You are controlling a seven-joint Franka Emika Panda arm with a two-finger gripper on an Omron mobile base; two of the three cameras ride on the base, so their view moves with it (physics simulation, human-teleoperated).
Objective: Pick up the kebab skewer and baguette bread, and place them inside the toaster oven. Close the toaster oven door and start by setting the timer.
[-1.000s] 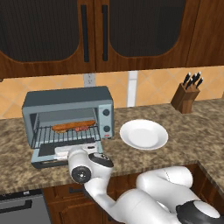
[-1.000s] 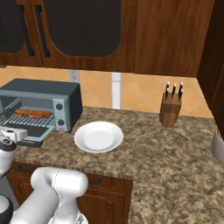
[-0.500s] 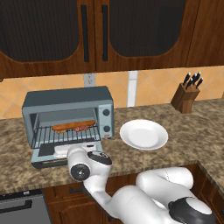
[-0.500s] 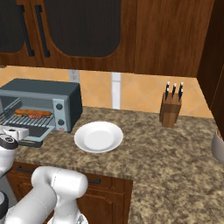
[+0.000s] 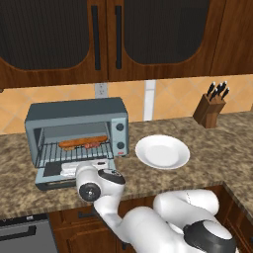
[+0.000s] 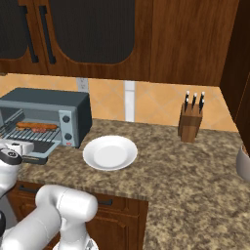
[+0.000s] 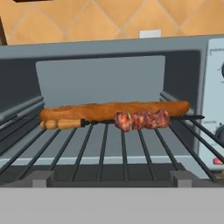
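Left base view: arm marginally lower

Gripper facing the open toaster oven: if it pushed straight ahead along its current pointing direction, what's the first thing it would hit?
Most likely the kebab skewer, lying on the wire rack just in front of the baguette bread inside the toaster oven. Depth is unclear; aimed slightly higher, it would meet the oven's back wall.

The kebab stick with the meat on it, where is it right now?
The kebab skewer lies on the wire rack inside the toaster oven, just in front of the baguette bread.
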